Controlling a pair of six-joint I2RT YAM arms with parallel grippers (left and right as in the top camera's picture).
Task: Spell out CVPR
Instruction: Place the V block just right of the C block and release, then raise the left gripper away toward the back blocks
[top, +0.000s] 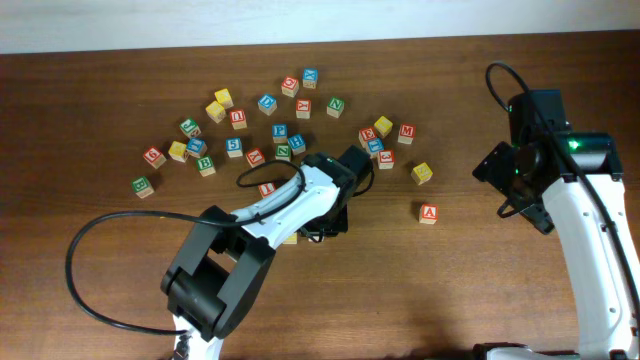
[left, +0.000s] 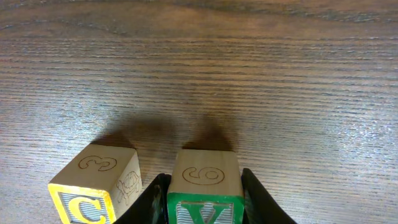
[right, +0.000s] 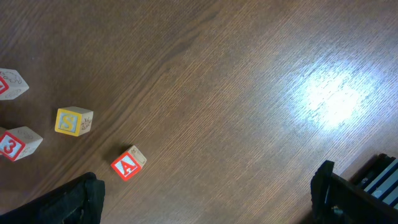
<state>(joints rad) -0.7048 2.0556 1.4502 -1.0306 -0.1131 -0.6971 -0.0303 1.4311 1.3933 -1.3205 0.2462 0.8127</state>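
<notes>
Placement proceeding: I'm gripping the green V cube (left: 205, 185) in left jaws at three o'clock of the yellow C cube (left: 94, 186); right jaws hanging open; release probably coming next.

- A robot lab's test bench: a left arm (top: 300, 195) and a right arm (top: 585, 230), white and black, stand at one dark wood-grain table (top: 450, 290).
- A black cable (top: 68, 268) loops loose across it.
- Bare grain stretches ahead of the left fingers (left: 149, 199).
- Small wooden alphabet cubes (right: 73, 121) lie scattered ahead of the right fingers (right: 74, 199), off to one side.
</notes>
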